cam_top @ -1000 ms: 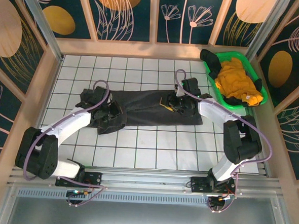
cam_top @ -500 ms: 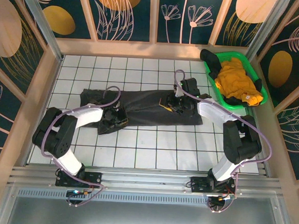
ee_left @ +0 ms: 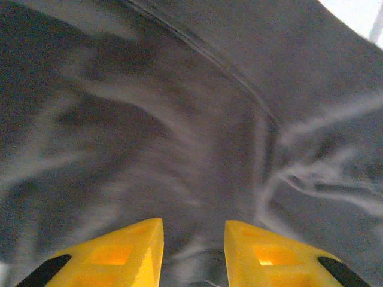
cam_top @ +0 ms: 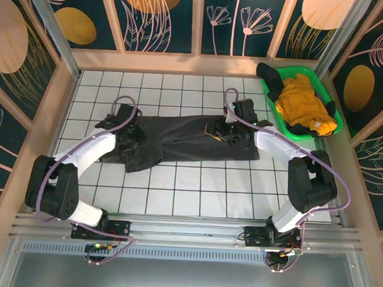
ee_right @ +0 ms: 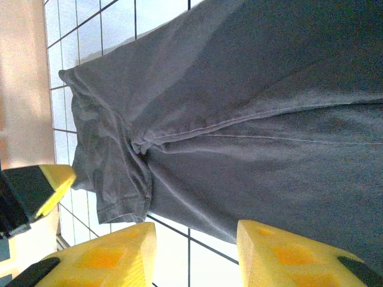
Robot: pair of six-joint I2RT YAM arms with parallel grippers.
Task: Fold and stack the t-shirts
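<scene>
From the top external camera, one dark charcoal t-shirt (cam_top: 185, 142) lay spread lengthwise across the middle of the tiled table (cam_top: 175, 194). The left gripper (cam_top: 133, 137) sat over the shirt's left end and the right gripper (cam_top: 223, 136) over its right part, both held above the cloth. One mustard yellow t-shirt (cam_top: 304, 105) lay bunched in the single green tray (cam_top: 320, 80) at the table's far right corner, well apart from both grippers. With the dark cloth also in the tray, that made at least three garments, one tray and two arms.

In the left wrist view, the left gripper (ee_left: 192, 248) had its two yellow fingers (ee_left: 128, 251) apart, and the charcoal shirt (ee_left: 179, 119) lay wrinkled and blurred close beneath and beyond them.

In the right wrist view, the right gripper (ee_right: 190, 251) held its fingers (ee_right: 111, 254) wide apart above white tile. The charcoal shirt (ee_right: 269, 119) stretched away just beyond the fingertips, with one sleeve folded at its far end.
</scene>
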